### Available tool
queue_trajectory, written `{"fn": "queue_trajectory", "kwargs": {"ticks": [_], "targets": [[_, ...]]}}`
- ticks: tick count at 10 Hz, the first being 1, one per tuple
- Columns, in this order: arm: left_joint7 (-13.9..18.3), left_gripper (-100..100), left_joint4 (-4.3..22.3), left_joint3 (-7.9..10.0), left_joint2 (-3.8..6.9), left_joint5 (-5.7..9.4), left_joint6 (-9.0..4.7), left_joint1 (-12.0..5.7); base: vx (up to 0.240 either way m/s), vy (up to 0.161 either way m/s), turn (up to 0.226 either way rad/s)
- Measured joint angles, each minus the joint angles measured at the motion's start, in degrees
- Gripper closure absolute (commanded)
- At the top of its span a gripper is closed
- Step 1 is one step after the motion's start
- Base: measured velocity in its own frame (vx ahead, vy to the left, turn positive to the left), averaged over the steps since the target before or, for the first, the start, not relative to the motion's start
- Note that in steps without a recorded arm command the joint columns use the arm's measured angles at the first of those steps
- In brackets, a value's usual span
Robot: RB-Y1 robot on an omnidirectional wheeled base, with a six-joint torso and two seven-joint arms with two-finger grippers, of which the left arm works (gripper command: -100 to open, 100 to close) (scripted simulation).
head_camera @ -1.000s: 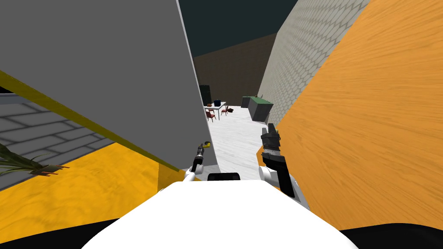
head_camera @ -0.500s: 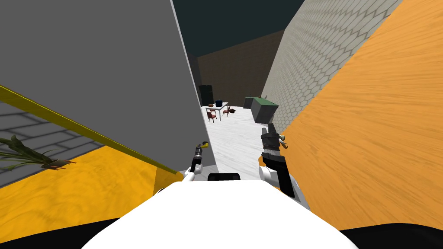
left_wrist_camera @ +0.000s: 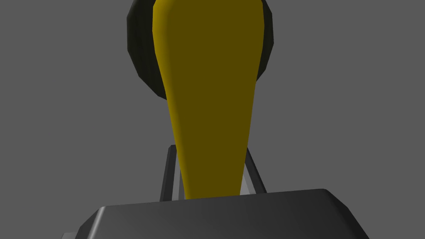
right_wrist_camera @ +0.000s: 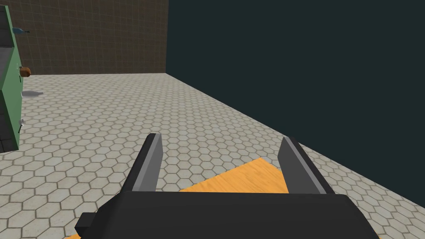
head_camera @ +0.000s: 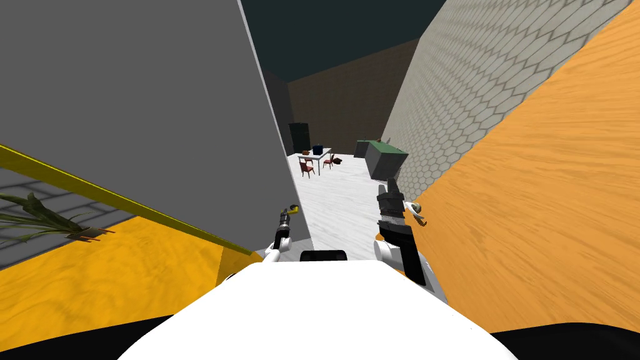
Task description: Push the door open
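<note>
**Operator:** Where is the door?

**Robot:** On my left. The grey door (head_camera: pixel 156 94) is a broad flat slab running away from me. Its free edge stands against the white floor (head_camera: pixel 340 200) of the passage ahead. Between that edge and the orange wood-grain panel (head_camera: pixel 537 212) on my right there is an open gap, and I can see through it.

**Operator:** And your left hand?

**Robot:** My left gripper (left_wrist_camera: pixel 209 148) is on the door's yellow lever handle (left_wrist_camera: pixel 207 83), low down near the free edge. Its fingers (left_wrist_camera: pixel 168 174) are drawn in narrow, one on each side of the lever, gripping its flanks. The lever runs from between them up to a dark round rosette (left_wrist_camera: pixel 139 62) on the grey face.

**Operator:** The right one?

**Robot:** My right gripper (right_wrist_camera: pixel 221 137) is spread wide, with nothing between the blades. It is raised just beside the orange panel and near a pale lever (head_camera: pixel 414 210) on it. I cannot tell whether they touch. It points along a hexagon-tiled wall (right_wrist_camera: pixel 124 124).

**Operator:** What lies through the gap?

**Robot:** Far off is a small table (head_camera: pixel 314 156) with red chairs (head_camera: pixel 305 165) beside it. A grey cabinet with a green top (head_camera: pixel 386 159) stands against the tiled wall, and a brown brick wall (head_camera: pixel 337 106) closes the back. Well to my left, a leafy plant (head_camera: pixel 37 215) shows above a yellow-orange floor (head_camera: pixel 94 281).
</note>
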Motion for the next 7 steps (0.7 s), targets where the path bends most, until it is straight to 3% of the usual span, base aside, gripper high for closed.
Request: {"fn": "queue_trajectory", "kwargs": {"ticks": [2, 7], "targets": [[-0.43, 100, -0.79, 0.80, 0.09, 0.49, 0.61, 0.67, 0.151, -0.044, 0.033], [-1.47, 100, -1.06, 3.28, 0.56, 2.03, 0.69, 0.87, 0.185, -0.057, 0.045]]}}
